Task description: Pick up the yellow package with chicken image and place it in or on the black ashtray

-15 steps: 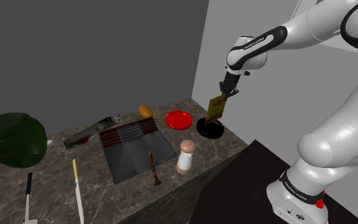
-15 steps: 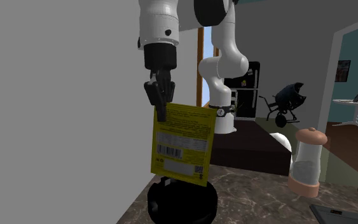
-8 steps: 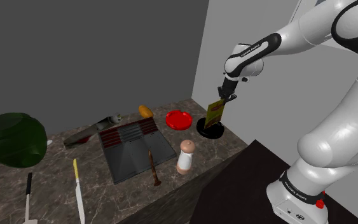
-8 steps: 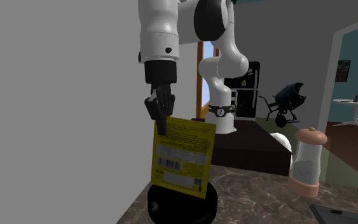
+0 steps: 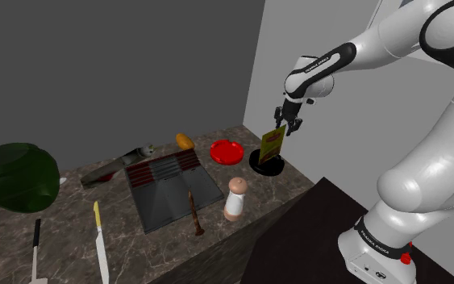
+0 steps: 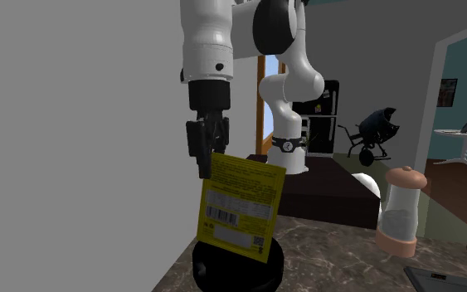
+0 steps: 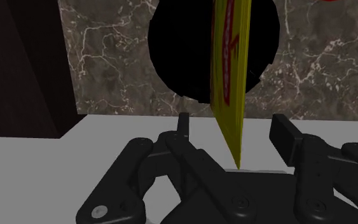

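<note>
We see the gripper (image 7: pixel 231 121) spread wide, its two black fingers standing apart on either side of the yellow package (image 6: pixel 240 207) without touching it. The package stands on its lower edge in the black ashtray (image 6: pixel 215 267), tilted a little, with its top edge just under the gripper. The ashtray sits on a dark stone countertop (image 5: pixel 64 218) veined in white, close to the counter's edge, and a plain grey wall (image 6: pixel 74 124) rises just behind it. Just beside the black ashtray, toward the shoulder view's left, lies a red ashtray (image 5: pixel 227 151). A pinkish grinder (image 5: pixel 235 199) stands upright farther from the wall than the black ashtray. The robot's dark stand (image 5: pixel 314 234) meets the counter on that same side.
</note>
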You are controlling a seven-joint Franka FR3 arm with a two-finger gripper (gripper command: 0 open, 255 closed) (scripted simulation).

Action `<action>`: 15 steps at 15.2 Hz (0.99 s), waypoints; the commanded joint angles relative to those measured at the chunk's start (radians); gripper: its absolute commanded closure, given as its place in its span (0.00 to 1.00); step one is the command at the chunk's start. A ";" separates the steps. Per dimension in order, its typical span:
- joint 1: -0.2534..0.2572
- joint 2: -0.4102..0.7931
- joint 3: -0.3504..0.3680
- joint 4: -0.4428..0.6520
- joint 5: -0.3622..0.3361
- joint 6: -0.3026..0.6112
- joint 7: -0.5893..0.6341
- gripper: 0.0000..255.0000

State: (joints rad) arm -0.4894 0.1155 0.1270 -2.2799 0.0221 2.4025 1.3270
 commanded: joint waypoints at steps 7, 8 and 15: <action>-0.003 -0.068 0.000 0.030 0.010 -0.098 -0.007 0.00; -0.004 -0.084 0.000 0.040 0.011 -0.124 -0.009 0.00; -0.004 -0.084 0.000 0.040 0.011 -0.124 -0.009 0.00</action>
State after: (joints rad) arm -0.4930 0.0316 0.1267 -2.2400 0.0335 2.2793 1.3185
